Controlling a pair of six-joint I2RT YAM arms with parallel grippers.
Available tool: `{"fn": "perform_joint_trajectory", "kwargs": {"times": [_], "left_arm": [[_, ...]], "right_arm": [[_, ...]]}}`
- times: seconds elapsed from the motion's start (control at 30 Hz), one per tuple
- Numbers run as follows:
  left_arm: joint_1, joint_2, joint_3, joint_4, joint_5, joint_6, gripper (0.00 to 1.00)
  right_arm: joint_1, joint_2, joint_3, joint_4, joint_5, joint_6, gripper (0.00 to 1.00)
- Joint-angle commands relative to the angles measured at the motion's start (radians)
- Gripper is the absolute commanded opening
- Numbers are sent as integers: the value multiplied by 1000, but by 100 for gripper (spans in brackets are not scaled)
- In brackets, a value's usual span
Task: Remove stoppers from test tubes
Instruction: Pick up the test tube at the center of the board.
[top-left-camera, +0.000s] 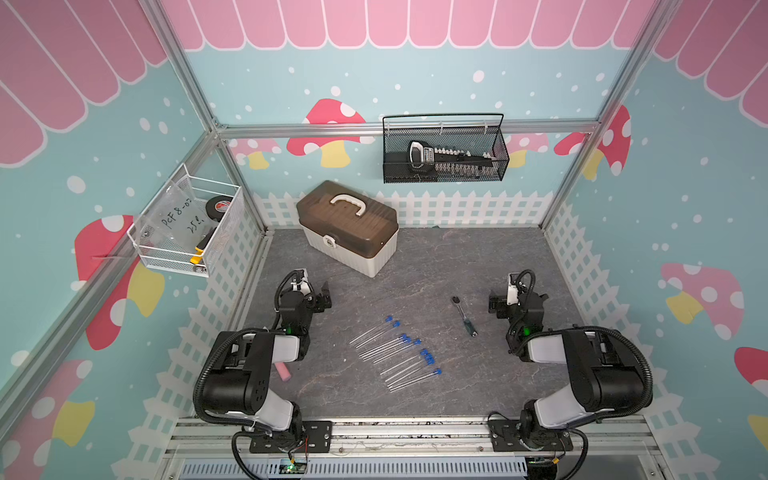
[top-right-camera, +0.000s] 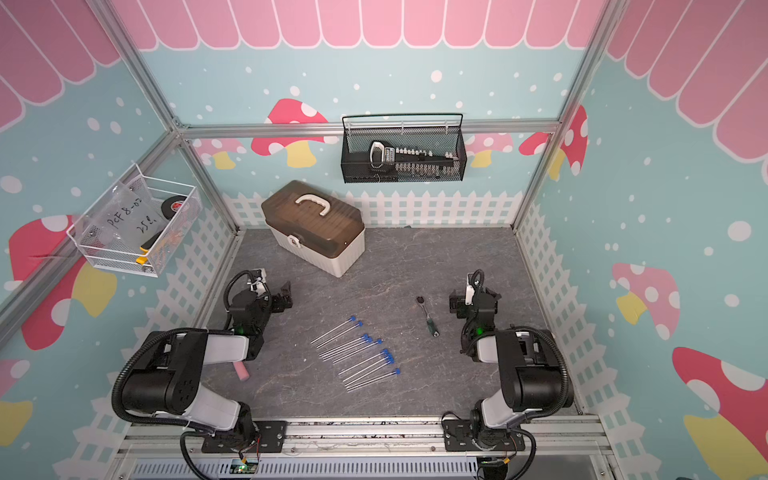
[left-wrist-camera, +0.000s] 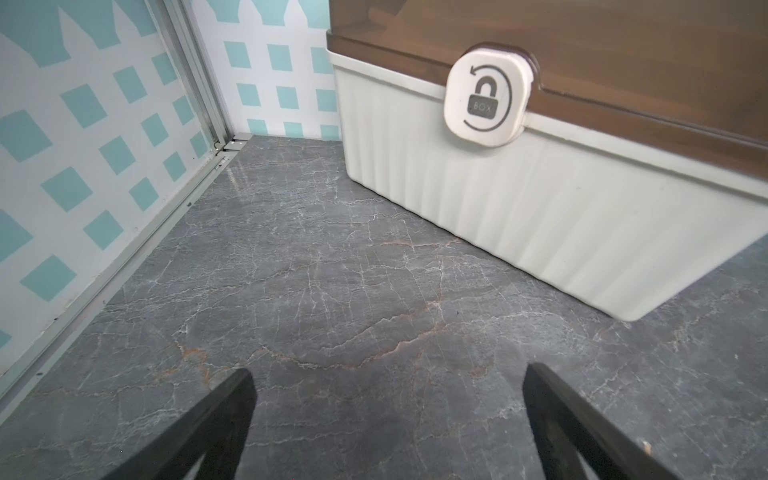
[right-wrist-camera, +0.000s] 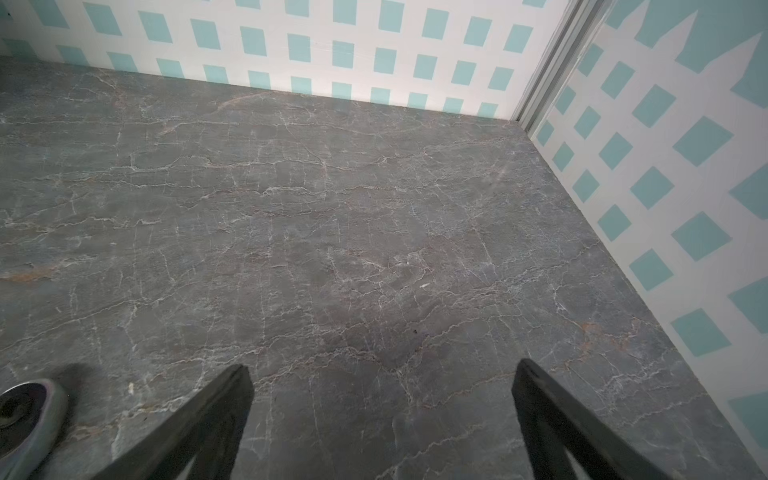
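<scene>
In both top views, the test tubes (top-left-camera: 380, 346) are laid side by side on the grey tabletop just below frame centre, with blue stoppers (top-left-camera: 423, 352) fitted at their upper-right ends. The left gripper (left-wrist-camera: 386, 374) and right gripper (right-wrist-camera: 382, 370) are spread wide and empty, well apart from them. A ratchet wrench (top-left-camera: 464, 316) lies to the tubes' right.

The left gripper (top-left-camera: 326, 296) and right gripper (top-left-camera: 493, 302) both stand with jaws spread wide (black fingers (left-wrist-camera: 224, 415) well apart in each wrist view). Behind each claw the wrist sits low; the left arm (top-left-camera: 249, 365) and right arm (top-left-camera: 598, 365) fold back, elbows raised.
</scene>
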Motion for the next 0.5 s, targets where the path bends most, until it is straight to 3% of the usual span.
{"fn": "perform_joint_trajectory", "kwargs": {"times": [0.0,0.47], "left_arm": [[-36,-3,-5,49,-90,34,99],[-35,-4,-3,42,-90,32,99]], "right_arm": [[-4,-16,8,12,-9,-20,99],[-4,-16,8,12,-8,-20,99]]}}
